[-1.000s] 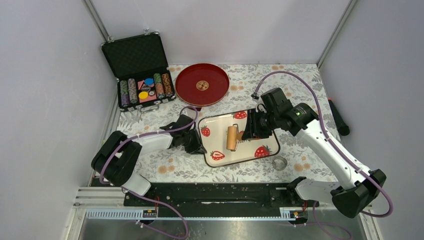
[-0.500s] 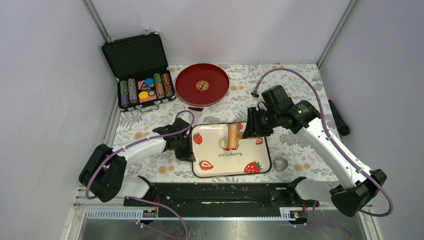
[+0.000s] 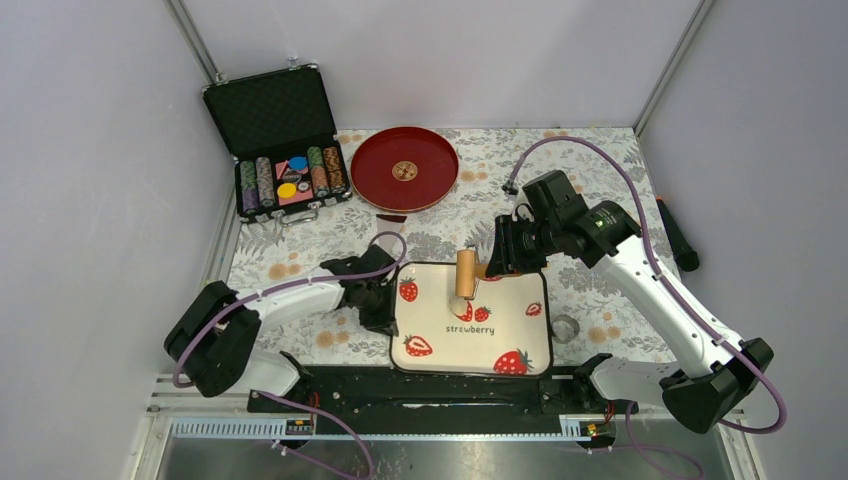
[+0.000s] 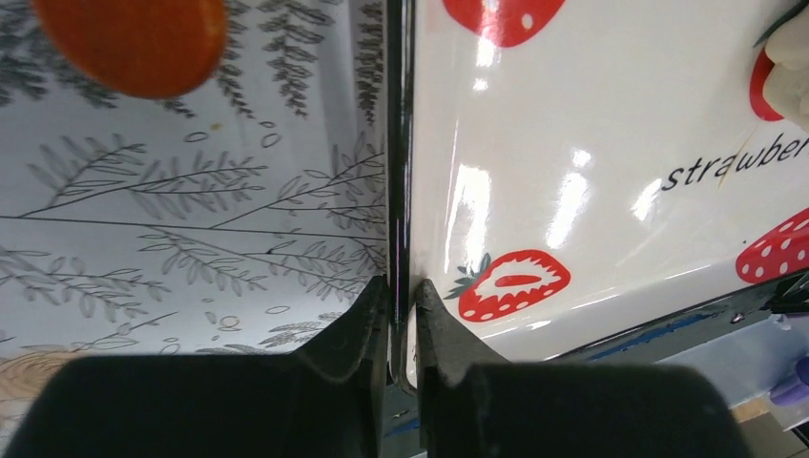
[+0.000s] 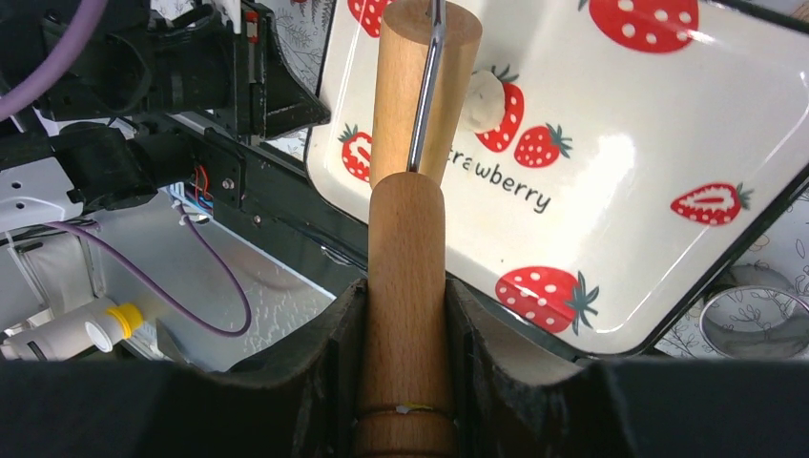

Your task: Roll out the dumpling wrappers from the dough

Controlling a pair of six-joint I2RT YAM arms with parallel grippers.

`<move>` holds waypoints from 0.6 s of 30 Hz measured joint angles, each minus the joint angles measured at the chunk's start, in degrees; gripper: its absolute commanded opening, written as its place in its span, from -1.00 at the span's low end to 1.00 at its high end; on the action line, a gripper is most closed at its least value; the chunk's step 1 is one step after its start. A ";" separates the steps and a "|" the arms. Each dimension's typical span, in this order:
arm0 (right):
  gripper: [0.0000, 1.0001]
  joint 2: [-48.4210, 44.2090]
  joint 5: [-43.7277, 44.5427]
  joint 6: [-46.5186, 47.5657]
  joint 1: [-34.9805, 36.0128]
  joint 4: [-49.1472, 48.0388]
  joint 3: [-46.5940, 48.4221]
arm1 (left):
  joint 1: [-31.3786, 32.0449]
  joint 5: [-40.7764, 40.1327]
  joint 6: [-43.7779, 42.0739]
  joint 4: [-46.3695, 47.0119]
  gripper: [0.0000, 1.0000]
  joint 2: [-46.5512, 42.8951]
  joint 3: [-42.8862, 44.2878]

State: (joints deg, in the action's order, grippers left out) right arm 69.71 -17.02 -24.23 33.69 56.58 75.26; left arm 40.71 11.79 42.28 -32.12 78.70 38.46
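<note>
The white strawberry tray [image 3: 505,340] lies near the table's front edge. My left gripper [image 3: 385,306] is shut on its left rim; the left wrist view shows the black rim [image 4: 399,191] pinched between the jaws of that gripper [image 4: 402,291]. My right gripper [image 3: 503,256] is shut on the handle of the tan wooden roller [image 3: 465,272], whose barrel [image 5: 420,86] hangs over the tray's far part. A small lump of dough [image 5: 487,98] sits on the tray [image 5: 649,124] beside the barrel; it also shows in the left wrist view [image 4: 792,57]. No dumpling wrappers are in view.
A small metal ring cutter [image 3: 565,327] lies on the flowered cloth just right of the tray. A red plate [image 3: 404,168] and an open case of poker chips [image 3: 285,150] stand at the back. A black object [image 3: 678,235] lies at the right edge.
The left gripper has dragged the tray toward the front edge and turned it square. The right gripper and roller have hardly moved, so the roller is now over the tray's far edge.
</note>
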 measured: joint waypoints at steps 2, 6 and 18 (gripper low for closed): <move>-1.00 0.00 0.02 0.02 0.00 0.00 0.00 | 0.94 0.04 0.98 0.37 -1.00 1.03 0.37; -1.00 0.00 0.17 0.04 0.00 0.22 0.00 | 1.77 0.17 3.98 2.47 -1.00 2.82 1.18; -1.00 2.69 3.61 0.59 -0.02 4.20 3.21 | 2.16 2.47 15.82 17.25 -1.00 7.08 -0.11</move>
State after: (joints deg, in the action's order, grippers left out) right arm 72.40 -13.41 -23.64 33.67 60.77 78.48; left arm 42.87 14.26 58.11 -14.87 85.78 38.35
